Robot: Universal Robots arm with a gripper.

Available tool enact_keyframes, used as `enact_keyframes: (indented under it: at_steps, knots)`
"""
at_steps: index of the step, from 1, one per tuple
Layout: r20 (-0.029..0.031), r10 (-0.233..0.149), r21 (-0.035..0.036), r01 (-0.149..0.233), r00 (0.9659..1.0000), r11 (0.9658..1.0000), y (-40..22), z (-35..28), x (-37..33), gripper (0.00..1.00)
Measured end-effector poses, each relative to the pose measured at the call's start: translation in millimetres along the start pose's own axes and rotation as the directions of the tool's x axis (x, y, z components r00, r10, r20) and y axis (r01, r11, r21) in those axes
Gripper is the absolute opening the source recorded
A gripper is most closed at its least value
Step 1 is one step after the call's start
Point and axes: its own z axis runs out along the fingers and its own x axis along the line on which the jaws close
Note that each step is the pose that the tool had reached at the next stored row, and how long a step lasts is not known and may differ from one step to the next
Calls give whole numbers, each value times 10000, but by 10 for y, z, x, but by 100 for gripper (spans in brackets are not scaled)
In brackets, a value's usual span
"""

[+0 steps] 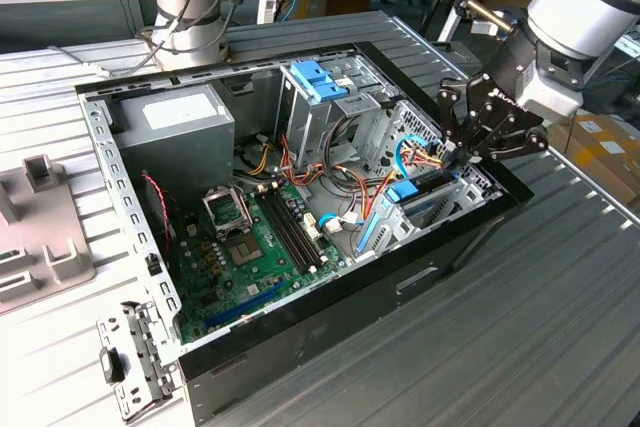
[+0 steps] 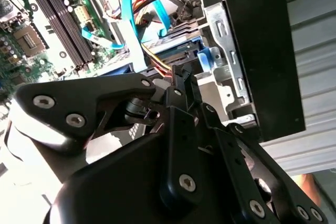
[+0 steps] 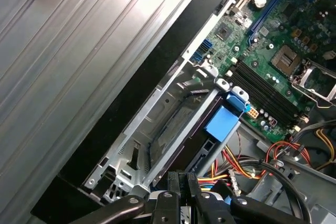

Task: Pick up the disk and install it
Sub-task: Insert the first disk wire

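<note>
The disk [image 1: 425, 197] sits in the low drive cage [image 3: 157, 145] at the exterior view's right end of the open computer case [image 1: 130, 237], near the black front wall, its blue end tab [image 3: 222, 123] toward the motherboard [image 1: 250, 247]. The gripper [image 1: 458, 159] hangs just above it, jaws closed on a cable connector, tips just beside the coloured cables [image 2: 152, 56]. I judge the seating step is in hand; finishing calls for a straight push so the carrier rails lock home.
</note>
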Motion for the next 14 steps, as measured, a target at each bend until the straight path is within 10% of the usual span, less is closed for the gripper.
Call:
enact_keyframes:
  at_steps: [14]
  knots:
    - [61, 1402, 172, -1403, 9901, 9900, 38, 61, -35, 18]
